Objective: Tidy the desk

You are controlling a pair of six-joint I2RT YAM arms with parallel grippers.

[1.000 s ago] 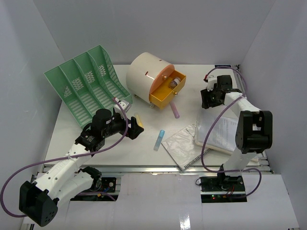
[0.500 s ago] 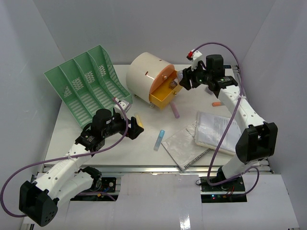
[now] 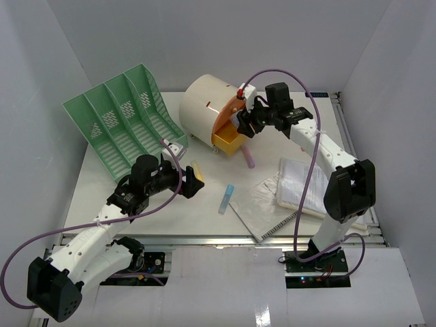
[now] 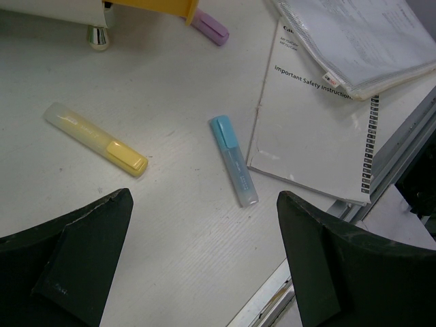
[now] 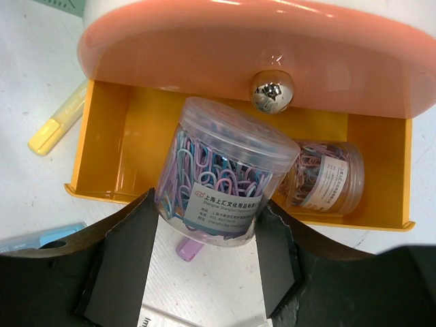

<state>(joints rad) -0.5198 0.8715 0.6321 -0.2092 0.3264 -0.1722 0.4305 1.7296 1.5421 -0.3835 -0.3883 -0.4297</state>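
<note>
The white desk (image 3: 170, 204) carries loose stationery. My right gripper (image 5: 211, 235) is shut on a clear jar of coloured paper clips (image 5: 221, 170) and holds it over the open yellow drawer (image 5: 116, 136) of the cream drum-shaped unit (image 3: 204, 105). A second jar of clips (image 5: 323, 178) lies inside that drawer. My left gripper (image 4: 203, 201) hovers open and holding nothing above the desk, near a yellow highlighter (image 4: 95, 139) and a blue highlighter (image 4: 233, 160). A purple highlighter (image 3: 248, 159) lies in front of the drawer.
A green slotted file rack (image 3: 122, 116) leans at the back left. A spiral booklet (image 3: 262, 208) and a stack of papers (image 3: 310, 187) lie at the front right, next to the metal-railed front edge (image 3: 225, 238).
My right arm has swung from the desk's right side leftward to the drawer, carrying the jar of clips. The left arm has not moved.
</note>
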